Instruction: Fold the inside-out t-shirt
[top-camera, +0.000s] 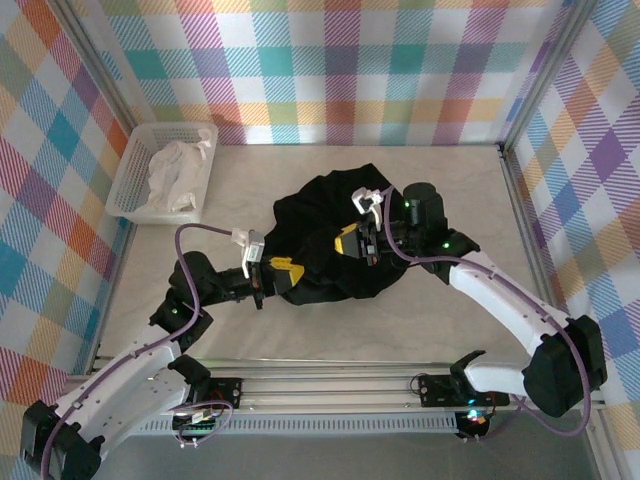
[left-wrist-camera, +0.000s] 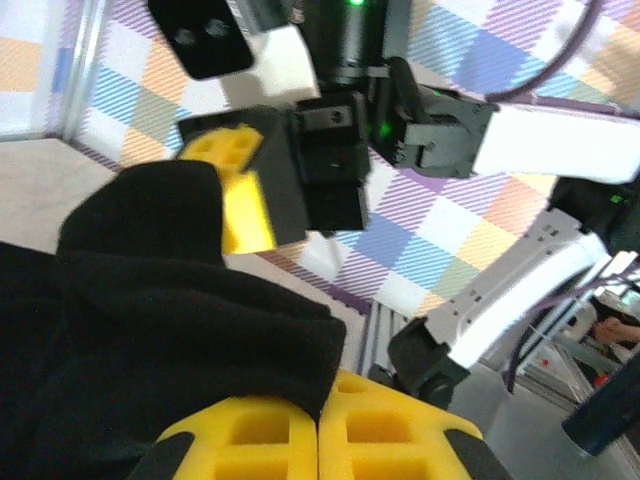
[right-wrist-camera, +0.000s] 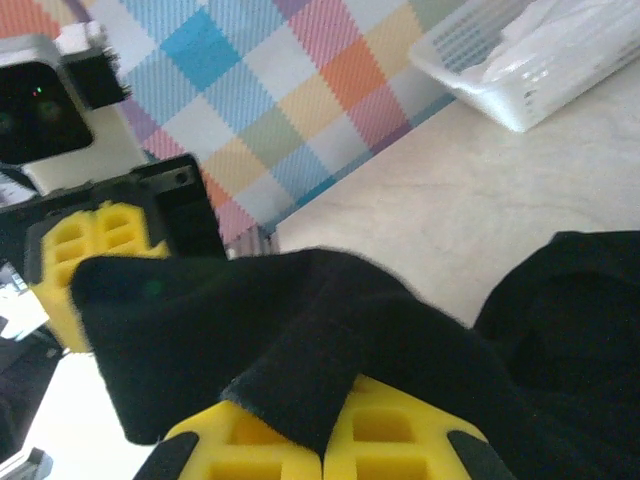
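The inside-out t-shirt (top-camera: 325, 215) hangs crumpled and black from both my grippers, high over the middle of the table. My left gripper (top-camera: 283, 270) is at its near left edge, my right gripper (top-camera: 352, 240) at its middle. In the left wrist view the yellow pads of the left gripper (left-wrist-camera: 320, 428) are shut on a fold of the black fabric (left-wrist-camera: 150, 330), and the right gripper (left-wrist-camera: 240, 195) faces them from close by. In the right wrist view the right gripper (right-wrist-camera: 325, 445) is shut on a raised ridge of the shirt (right-wrist-camera: 300, 320). That ridge runs across to the left gripper (right-wrist-camera: 85, 255).
A white basket (top-camera: 124, 172) holding a white cloth (top-camera: 178, 172) stands at the back left, its corner (right-wrist-camera: 520, 70) also in the right wrist view. Checkered walls close in the table on three sides. A metal rail (top-camera: 330, 385) runs along the near edge.
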